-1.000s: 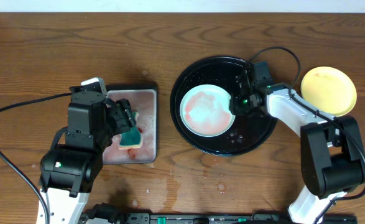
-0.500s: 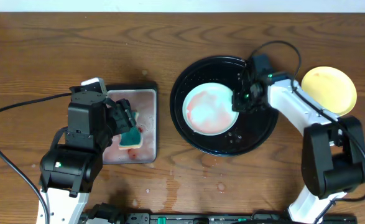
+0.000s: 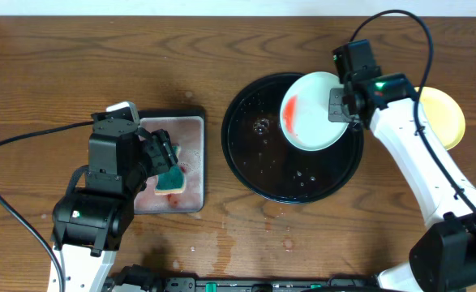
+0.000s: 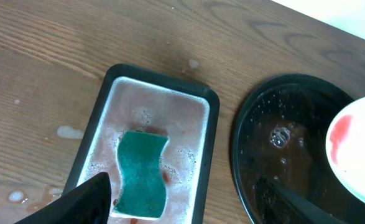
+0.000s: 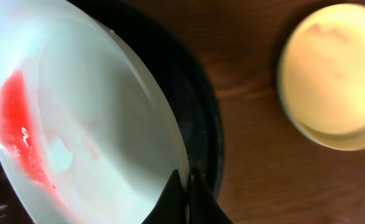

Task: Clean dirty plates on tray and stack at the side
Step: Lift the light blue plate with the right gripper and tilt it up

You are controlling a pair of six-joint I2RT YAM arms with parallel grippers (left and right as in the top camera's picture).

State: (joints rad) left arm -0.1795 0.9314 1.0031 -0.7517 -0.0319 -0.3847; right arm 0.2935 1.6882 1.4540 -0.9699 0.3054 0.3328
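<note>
Lifting: right gripper (image 3: 340,109), clamped on pale mint-green round plate (image 3: 312,123), has raised it off glossy black round tray (image 3: 250,166).
Meaning: red smear (image 3: 290,113) remains; wiping unfinished.
Left gripper (image 3: 166,158): spread apart.

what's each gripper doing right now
left gripper: open, holding nothing
right gripper: shut on the rim of the mint-green plate

No text, label, brand, number or sign can be read in any view. The plate (image 3: 310,113), the tray (image 3: 262,166) and the table (image 3: 100,57) show no writing.
</note>
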